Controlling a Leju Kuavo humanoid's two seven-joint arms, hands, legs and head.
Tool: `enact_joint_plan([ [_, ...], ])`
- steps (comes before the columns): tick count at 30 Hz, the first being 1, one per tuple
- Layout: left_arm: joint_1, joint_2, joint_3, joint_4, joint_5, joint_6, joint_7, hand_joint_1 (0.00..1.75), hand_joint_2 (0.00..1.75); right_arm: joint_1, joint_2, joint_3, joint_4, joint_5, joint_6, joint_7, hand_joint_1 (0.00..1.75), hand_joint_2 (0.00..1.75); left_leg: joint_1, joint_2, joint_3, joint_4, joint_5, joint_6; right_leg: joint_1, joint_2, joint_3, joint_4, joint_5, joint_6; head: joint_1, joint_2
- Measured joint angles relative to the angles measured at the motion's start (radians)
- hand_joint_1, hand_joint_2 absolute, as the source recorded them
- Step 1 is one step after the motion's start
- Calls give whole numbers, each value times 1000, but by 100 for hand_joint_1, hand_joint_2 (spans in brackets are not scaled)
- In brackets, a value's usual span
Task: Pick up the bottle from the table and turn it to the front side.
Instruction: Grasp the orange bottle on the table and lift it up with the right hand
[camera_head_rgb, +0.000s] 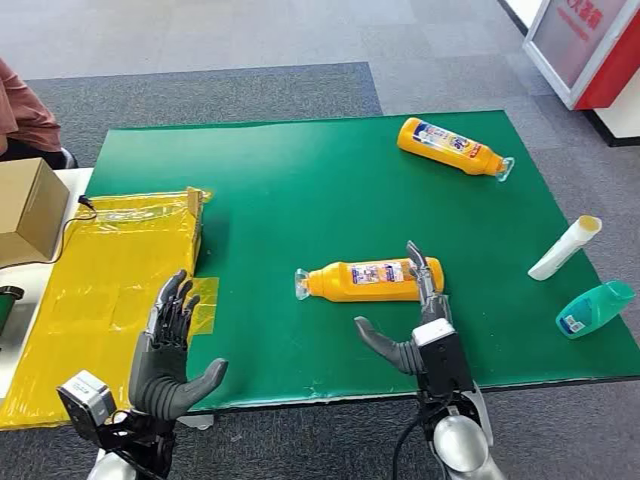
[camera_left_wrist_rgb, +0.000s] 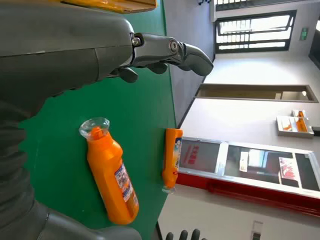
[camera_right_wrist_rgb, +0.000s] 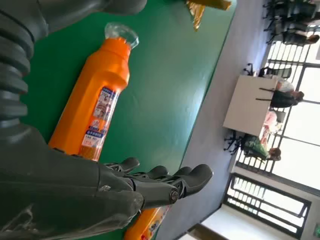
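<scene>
An orange bottle (camera_head_rgb: 370, 280) lies on its side in the middle of the green mat (camera_head_rgb: 302, 180), clear cap to the left and label facing up. It also appears in the left wrist view (camera_left_wrist_rgb: 111, 172) and the right wrist view (camera_right_wrist_rgb: 92, 100). My right hand (camera_head_rgb: 419, 320) is open just in front of the bottle's base end, fingers (camera_right_wrist_rgb: 162, 185) stretched out alongside it and thumb spread left; it grips nothing. My left hand (camera_head_rgb: 170, 350) is open near the front left edge, fingers (camera_left_wrist_rgb: 166, 52) apart, well clear of the bottle.
A second orange bottle (camera_head_rgb: 453, 147) lies at the far right of the mat. A white tube (camera_head_rgb: 564, 247) and a teal bottle (camera_head_rgb: 595, 307) stand at the right edge. A yellow plastic bag (camera_head_rgb: 113, 280) covers the left; a cardboard box (camera_head_rgb: 26, 210) and a person (camera_head_rgb: 23, 110) are beyond it.
</scene>
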Motion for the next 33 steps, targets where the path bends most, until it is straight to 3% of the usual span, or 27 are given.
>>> enact_joint_plan([
  [10, 29, -9, -1, -48, -38, -4, -3, 0, 175, 1, -37, 0, -19, 234, -23, 110, 0, 175, 0, 0, 0, 0, 0, 0, 0, 0, 0, 0, 0, 0, 0, 0],
  [19, 28, -26, -8, -78, -61, -41, 11, 0, 175, -20, -68, 1, 2, 523, -43, 237, 0, 175, 0, 0, 0, 0, 0, 0, 0, 0, 0, 0, 0, 0, 0, 0],
  [27, 9, -38, -13, -84, -60, -83, 19, 0, 175, -77, -94, 2, 69, 651, -33, 295, 0, 175, 0, 0, 0, 0, 0, 0, 0, 0, 0, 0, 1, 0, 0, 0],
  [33, -49, -40, -48, -82, -41, -165, 40, 0, 175, -220, -130, 14, 268, 896, -10, 410, 0, 175, 0, 0, 0, 0, 2, 1, 0, 0, 0, 0, 3, 1, 0, 0],
])
